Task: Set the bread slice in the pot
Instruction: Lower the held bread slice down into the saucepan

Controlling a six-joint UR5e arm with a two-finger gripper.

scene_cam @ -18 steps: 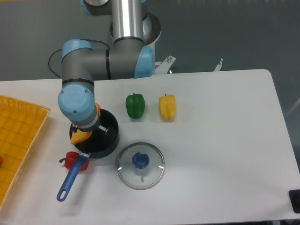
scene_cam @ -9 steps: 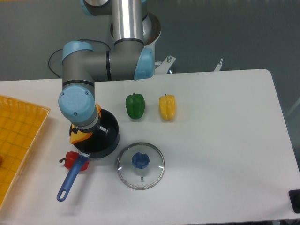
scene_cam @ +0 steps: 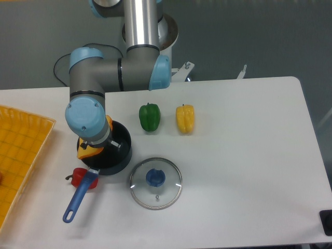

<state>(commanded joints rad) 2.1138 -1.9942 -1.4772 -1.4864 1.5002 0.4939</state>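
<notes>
One tool [scene_cam: 96,148], fingers hidden, over the pot [scene_cam: 118,153].

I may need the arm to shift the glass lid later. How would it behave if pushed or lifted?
The glass lid lies flat on the table, so it would probably slide rather than roll or tip. Glass suggests it is stiff, smooth and breakable. Its blue knob looks the likeliest place to hold.

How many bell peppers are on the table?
3: a green bell pepper just right of the pot, a yellow bell pepper to its right, and a red bell pepper by the pot's blue handle. Others could hide under the arm.
</notes>
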